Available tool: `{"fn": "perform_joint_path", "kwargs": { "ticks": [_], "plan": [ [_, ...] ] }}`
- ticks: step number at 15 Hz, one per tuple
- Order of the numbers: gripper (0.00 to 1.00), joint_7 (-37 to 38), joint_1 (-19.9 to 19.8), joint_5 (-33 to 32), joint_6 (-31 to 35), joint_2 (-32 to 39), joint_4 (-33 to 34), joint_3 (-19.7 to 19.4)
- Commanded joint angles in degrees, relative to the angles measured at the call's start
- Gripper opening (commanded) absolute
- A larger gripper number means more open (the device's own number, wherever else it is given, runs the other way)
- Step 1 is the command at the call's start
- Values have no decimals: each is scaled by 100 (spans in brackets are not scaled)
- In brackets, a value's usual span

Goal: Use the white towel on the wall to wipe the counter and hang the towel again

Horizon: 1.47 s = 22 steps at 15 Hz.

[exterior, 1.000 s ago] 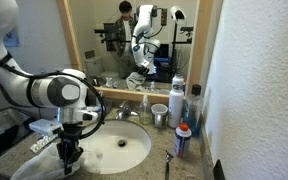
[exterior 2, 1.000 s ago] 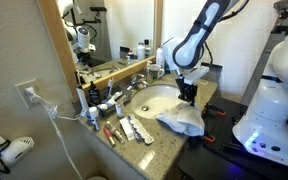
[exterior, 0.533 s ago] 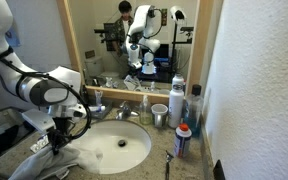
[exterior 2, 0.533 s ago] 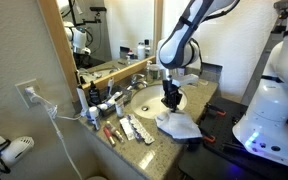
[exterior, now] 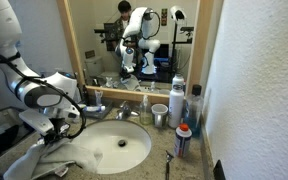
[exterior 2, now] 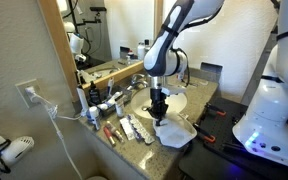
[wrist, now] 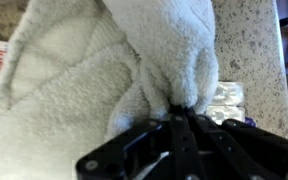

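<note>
The white towel (exterior 2: 176, 131) lies bunched on the speckled granite counter (exterior 2: 196, 103) near its front edge, beside the oval sink (exterior: 119, 147). It also shows in an exterior view (exterior: 44, 166) and fills the wrist view (wrist: 114, 60). My gripper (exterior 2: 160, 112) points down onto the towel and is shut on a fold of it (wrist: 181, 110). The white wall (exterior: 259, 80) stands beside the counter.
A chrome faucet (exterior: 124, 113), a cup (exterior: 159, 115), bottles (exterior: 177, 100) and a small bottle (exterior: 183, 140) stand by the mirror (exterior: 134, 40). Toiletries and packets (exterior 2: 124, 127) lie along the counter near the gripper. A cord (exterior 2: 59, 112) hangs from a wall socket.
The arm has dragged the towel across the counter away from the sink, toward the toiletries. The gripper stays shut on the towel.
</note>
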Motion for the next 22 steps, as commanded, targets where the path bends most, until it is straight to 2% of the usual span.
{"fn": "perform_joint_path", "kwargs": {
  "ticks": [1,8,10,13,17,22],
  "plan": [
    [1,-171,-13,221,281,531,482,160],
    [1,230,23,-33,1292,1106,1170,188],
    [1,267,-18,-70,1405,1141,1229,233],
    [1,502,23,-371,1010,1059,1192,132],
    [1,1019,51,-1257,14,942,1122,-58],
    [1,831,-124,-1241,-535,927,1027,6]
  ]
}}
